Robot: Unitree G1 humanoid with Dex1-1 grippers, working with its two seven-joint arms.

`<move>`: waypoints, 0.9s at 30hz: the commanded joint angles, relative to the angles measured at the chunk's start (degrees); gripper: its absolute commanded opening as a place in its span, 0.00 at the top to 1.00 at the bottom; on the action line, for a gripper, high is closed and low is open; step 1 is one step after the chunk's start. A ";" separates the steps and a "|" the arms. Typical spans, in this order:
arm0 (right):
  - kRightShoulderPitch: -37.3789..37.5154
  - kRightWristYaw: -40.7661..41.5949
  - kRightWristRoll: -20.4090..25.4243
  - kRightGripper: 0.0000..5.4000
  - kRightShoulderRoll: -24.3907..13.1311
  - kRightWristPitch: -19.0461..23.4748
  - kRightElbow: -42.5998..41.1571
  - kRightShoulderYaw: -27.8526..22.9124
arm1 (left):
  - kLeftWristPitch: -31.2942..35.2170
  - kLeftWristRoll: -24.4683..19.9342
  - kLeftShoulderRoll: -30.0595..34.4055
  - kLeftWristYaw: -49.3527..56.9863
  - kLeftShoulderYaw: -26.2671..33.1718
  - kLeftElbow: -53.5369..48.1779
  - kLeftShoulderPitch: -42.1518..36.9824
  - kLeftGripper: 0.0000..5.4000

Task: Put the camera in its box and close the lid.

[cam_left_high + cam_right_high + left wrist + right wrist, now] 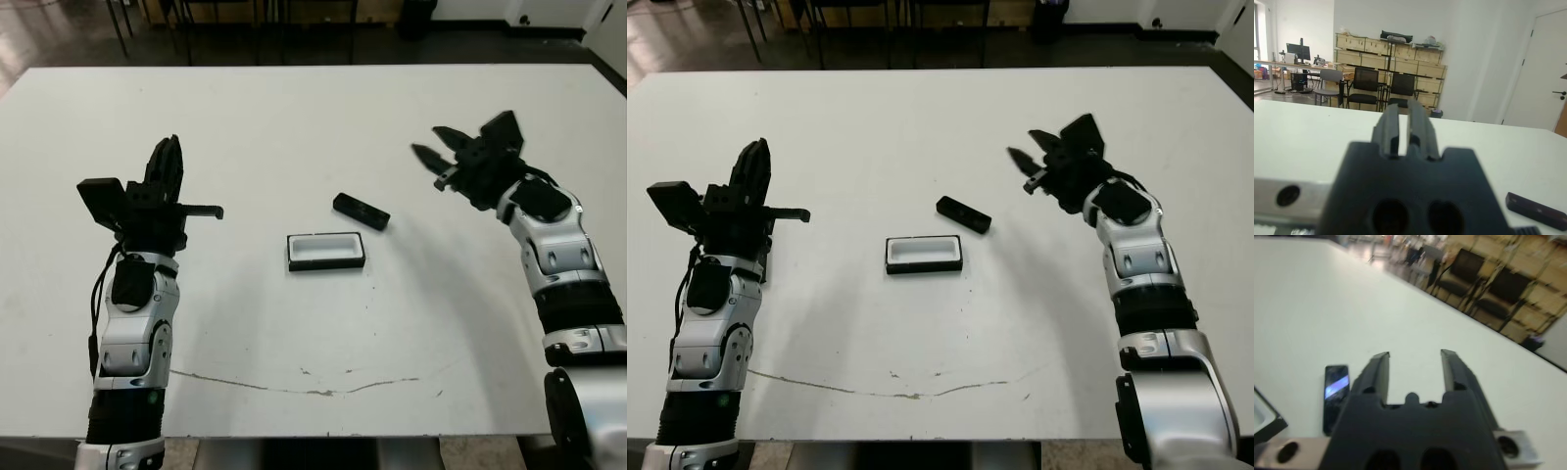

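White and broad, the surface (294,127) fills nearly the whole head view, with dark chair legs and floor along the top edge and a thin dark scratch line running across its lower middle. At the left of the frame the left end effector (165,168) is raised on its silver and black arm; its two black fingers stand close together with only a narrow slit between them in the left wrist view, and they hold nothing. At the right of the frame the right end effector (431,147) points toward the upper centre, its two black fingers clearly spread apart with an open gap between them, also empty. Near the middle of the frame sits the small shallow rectangular box (326,251), black-rimmed with a white lining, open and with nothing inside. Just beside its upper right corner, and apart from it, lies the slim black bar-shaped camera (361,211), flat on the surface and angled diagonally; in the right wrist view its glossy face shows a bluish reflection. Both end effectors are well apart from the box and the camera.
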 commanded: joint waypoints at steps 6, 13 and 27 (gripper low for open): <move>-4.50 11.15 0.43 0.27 -0.32 1.72 10.43 1.72 | -0.15 0.76 0.67 -0.32 0.06 0.32 1.23 1.00; -4.82 15.87 2.35 0.00 0.35 0.65 12.90 0.62 | -0.34 1.80 0.79 -0.06 -0.05 0.39 1.32 1.00; -6.29 16.17 2.07 0.00 2.05 1.19 16.47 -0.15 | -0.46 2.23 0.65 -0.12 -0.27 0.67 1.11 1.00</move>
